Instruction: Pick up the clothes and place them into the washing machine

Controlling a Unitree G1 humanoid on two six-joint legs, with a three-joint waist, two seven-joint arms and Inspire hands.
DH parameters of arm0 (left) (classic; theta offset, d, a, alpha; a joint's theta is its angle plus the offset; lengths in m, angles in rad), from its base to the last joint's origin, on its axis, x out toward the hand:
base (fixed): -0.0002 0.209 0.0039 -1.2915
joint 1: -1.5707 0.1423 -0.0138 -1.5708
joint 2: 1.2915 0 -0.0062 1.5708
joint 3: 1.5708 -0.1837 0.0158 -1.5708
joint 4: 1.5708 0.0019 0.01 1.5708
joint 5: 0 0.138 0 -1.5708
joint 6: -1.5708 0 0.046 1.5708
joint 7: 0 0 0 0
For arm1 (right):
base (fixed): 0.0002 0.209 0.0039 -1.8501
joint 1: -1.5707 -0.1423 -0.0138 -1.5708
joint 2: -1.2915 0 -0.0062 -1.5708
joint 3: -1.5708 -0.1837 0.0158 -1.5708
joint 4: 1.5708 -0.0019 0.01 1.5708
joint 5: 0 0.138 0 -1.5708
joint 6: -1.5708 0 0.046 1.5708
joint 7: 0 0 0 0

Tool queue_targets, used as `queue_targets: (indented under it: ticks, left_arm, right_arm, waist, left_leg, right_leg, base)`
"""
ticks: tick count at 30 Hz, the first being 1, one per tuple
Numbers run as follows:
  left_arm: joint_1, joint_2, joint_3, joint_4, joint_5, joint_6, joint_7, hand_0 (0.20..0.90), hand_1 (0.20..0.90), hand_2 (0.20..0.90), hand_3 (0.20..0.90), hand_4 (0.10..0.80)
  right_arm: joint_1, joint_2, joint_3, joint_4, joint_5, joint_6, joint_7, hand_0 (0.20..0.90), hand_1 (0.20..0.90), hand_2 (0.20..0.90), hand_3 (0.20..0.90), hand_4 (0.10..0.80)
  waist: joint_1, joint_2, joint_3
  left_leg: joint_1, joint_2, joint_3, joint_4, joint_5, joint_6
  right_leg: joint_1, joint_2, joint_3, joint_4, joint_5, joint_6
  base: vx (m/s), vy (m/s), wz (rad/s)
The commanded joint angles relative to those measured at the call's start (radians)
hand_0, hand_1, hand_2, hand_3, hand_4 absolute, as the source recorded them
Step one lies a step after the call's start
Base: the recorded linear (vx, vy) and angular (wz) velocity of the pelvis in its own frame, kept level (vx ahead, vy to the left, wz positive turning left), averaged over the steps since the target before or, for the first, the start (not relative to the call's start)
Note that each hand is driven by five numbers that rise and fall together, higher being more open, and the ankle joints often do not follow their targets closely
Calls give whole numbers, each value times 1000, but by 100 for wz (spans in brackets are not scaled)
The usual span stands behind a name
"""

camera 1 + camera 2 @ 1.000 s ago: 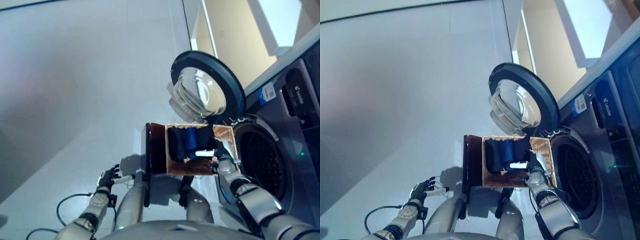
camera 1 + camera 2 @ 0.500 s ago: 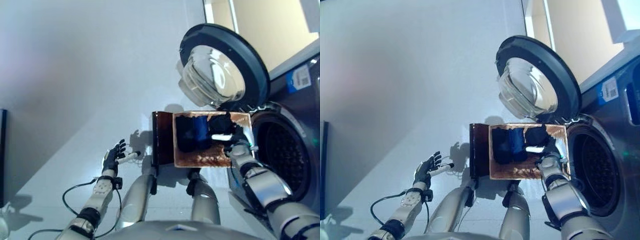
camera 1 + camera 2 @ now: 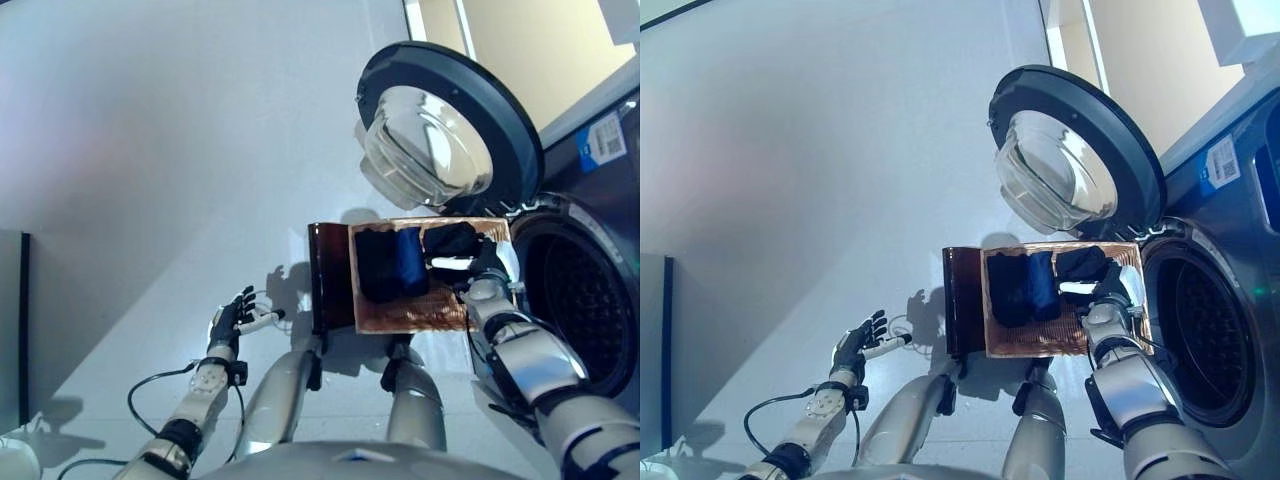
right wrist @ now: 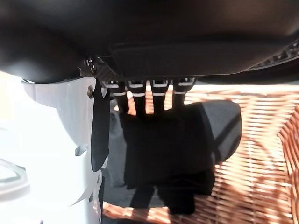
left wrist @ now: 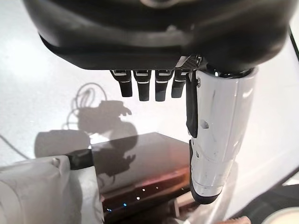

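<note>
Right hand (image 3: 1108, 296) in wicker basket (image 3: 1110, 336), centre-right of frame, over dark clothes (image 3: 1025, 287); fingers straight, hold on black piece (image 4: 187, 140) not discernible. Left hand (image 3: 228, 322) lower left, relaxed, empty. Washing machine (image 3: 1230, 330) cut off at right edge, door (image 3: 1076, 150) open.

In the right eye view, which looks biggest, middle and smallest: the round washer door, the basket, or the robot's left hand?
1. Washer door, biggest.
2. Wicker basket, middle.
3. Left hand, smallest.
The door stands nearer the camera than the basket, so its real lead may be smaller.
</note>
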Motion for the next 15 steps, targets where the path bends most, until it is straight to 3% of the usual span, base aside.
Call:
queue_targets:
  ticks: [1, 11, 15]
  left_arm:
    - [38, 12, 5, -72, -27, -44, 32, 900, 900, 900, 900, 800]
    - [33, 22, -8, -224, -30, -47, 74, 900, 900, 900, 900, 800]
    - [24, 27, -11, -236, -39, -47, 78, 900, 900, 900, 900, 800]
  right_arm:
    - [-91, -94, 50, 54, -38, 25, -47, 900, 900, 900, 900, 800]
    - [-220, -192, 113, 116, -154, 91, -75, 900, 900, 900, 900, 800]
    - [-239, -199, 142, 105, -181, 95, -66, 900, 900, 900, 900, 800]
  waist:
    - [16, 44, 11]
    - [45, 92, 38]
    - [47, 95, 44]
  left_leg:
    - [-80, -6, -76, 12, 16, -104]
    - [-209, -16, -75, 72, 14, -102]
    - [-244, -16, -74, 98, 10, -98]
  right_leg:
    - [13, -15, 14, 59, -71, 36]
    - [-130, -27, 31, 162, -95, 23]
    - [-171, -29, 39, 194, -101, 20]
  base:
    - [-37, -21, 10]
    - [-30, 15, 5]
    - [-13, 10, 5]
